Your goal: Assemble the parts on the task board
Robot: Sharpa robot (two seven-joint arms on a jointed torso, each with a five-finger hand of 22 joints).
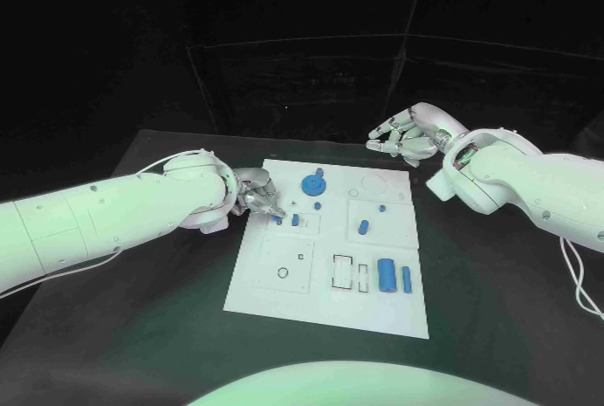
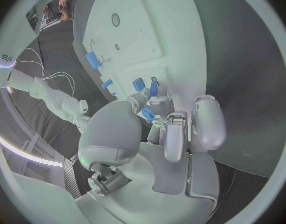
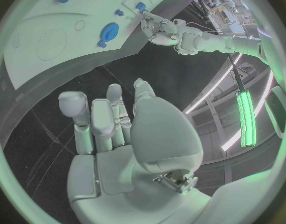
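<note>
Blue peg pinched in the left hand, poised over the board for seating; right hand hovers empty, fingers curled.

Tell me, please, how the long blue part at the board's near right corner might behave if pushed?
The long blue part looks cylindrical and lies flat, so it would probably roll sideways. It seems rigid and light, likely sliding easily on the smooth task board.

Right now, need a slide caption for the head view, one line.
Left robot hand pinches a small blue part at the task board's left edge; right robot hand hovers empty beyond its far corner.
</note>
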